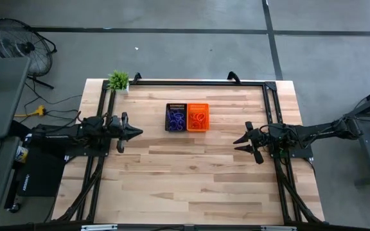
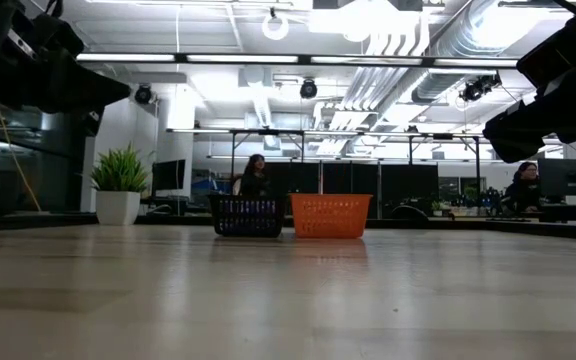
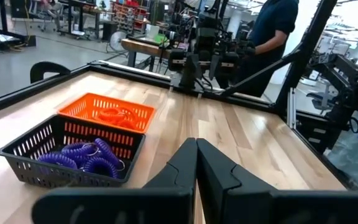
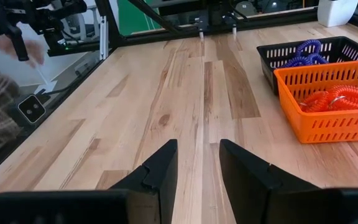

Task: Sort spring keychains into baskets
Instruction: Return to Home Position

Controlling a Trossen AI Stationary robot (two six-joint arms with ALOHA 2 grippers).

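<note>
Two baskets sit side by side, touching, a little toward 12 o'clock from the middle of the pale wood counter point(image 1: 191, 186). The black basket point(image 1: 175, 117) is at 9 o'clock of the orange basket point(image 1: 197, 117). From above, my left claw point(image 1: 135, 133) hangs at the counter's 9 o'clock and my right claw point(image 1: 237, 144) at its 3 o'clock, both well apart from the baskets. A potted plant point(image 1: 118, 81) stands at the 11 o'clock corner, and a fan point(image 1: 21, 40) stands on the grey floor point(image 1: 172, 51) beyond.

Level across the counter, bare wood runs up to both baskets. Behind them is a bright hall with ceiling ducts and a person point(image 2: 255, 176).

Past my left wrist, the left claw's fingers press together and hold nothing. Purple spring keychains point(image 3: 82, 158) lie heaped in the black basket, and orange spring keychains point(image 3: 118, 115) in the orange one.

Past my right wrist, the right claw's fingers stand apart, empty, above bare wood.
</note>
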